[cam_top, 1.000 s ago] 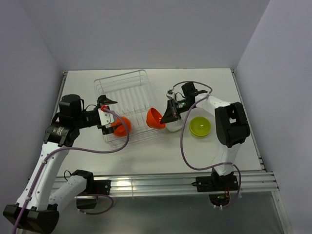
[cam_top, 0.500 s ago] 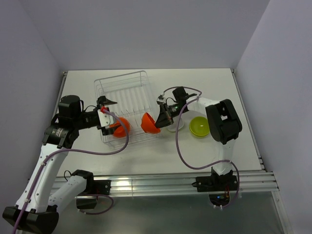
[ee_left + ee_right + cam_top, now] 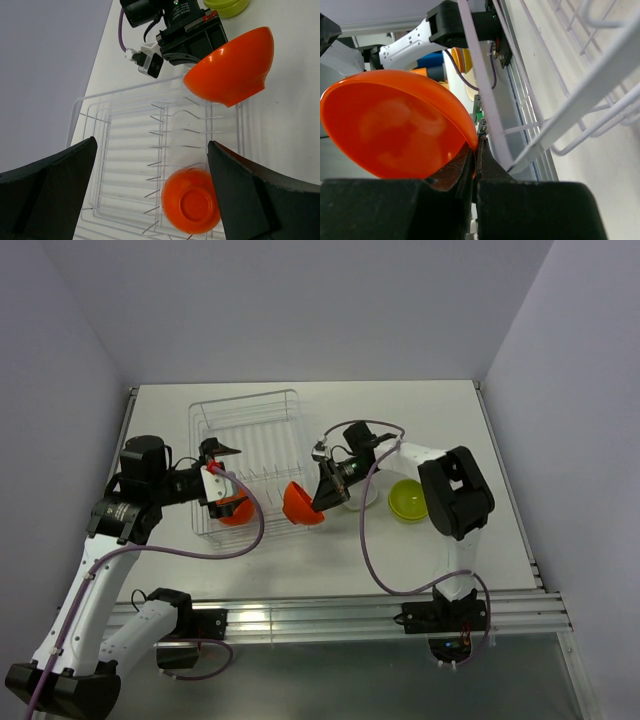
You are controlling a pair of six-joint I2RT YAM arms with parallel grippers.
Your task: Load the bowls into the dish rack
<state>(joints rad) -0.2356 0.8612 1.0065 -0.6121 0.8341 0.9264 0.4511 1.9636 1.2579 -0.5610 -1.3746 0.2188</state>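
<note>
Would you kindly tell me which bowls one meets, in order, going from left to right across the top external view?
racked orange bowl, lying in the dish rack → held orange bowl, pinched by the right fingers → white bowl → lime green bowl

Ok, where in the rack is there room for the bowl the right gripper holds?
In the dish rack the far rows and right half are bare, up to its back rim. The near left corner is crowded: an orange bowl sits under the open left gripper.
</note>
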